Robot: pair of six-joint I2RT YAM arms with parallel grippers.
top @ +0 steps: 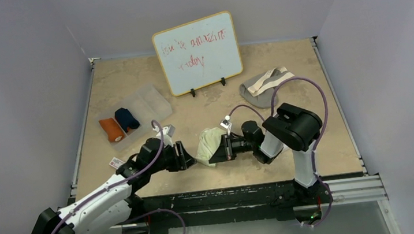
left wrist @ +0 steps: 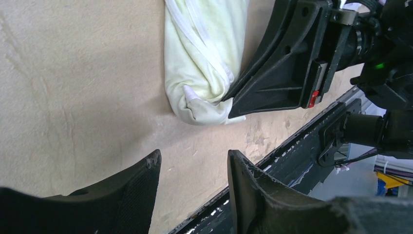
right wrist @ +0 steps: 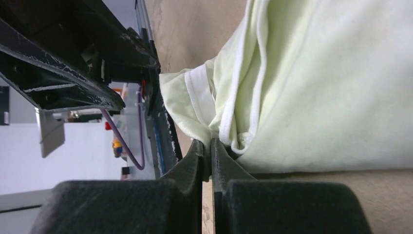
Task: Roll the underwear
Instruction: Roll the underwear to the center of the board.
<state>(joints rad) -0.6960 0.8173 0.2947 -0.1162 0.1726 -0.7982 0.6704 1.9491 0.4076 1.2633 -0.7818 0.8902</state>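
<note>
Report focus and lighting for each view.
Top external: evenly lit, sharp, soft shadows only. Left wrist: cream underwear crisp; the left claw is dark, slightly soft. Right wrist: the right claw blurs near the lens; the underwear looks bright, almost washed out.

A robot test cell in a lab

A small whiteboard (top: 198, 53) with red handwriting stands at the back of a tan tabletop (top: 131, 78). Plain pale walls (top: 15, 85) close in behind it and on both sides. In front of it the left arm (top: 98, 207) and right arm (top: 290, 131), trailing purple cables (top: 322, 99), are bolted to a black metal rail (top: 248, 197). A clear plastic tray (top: 154, 102) lies to its left.
</note>
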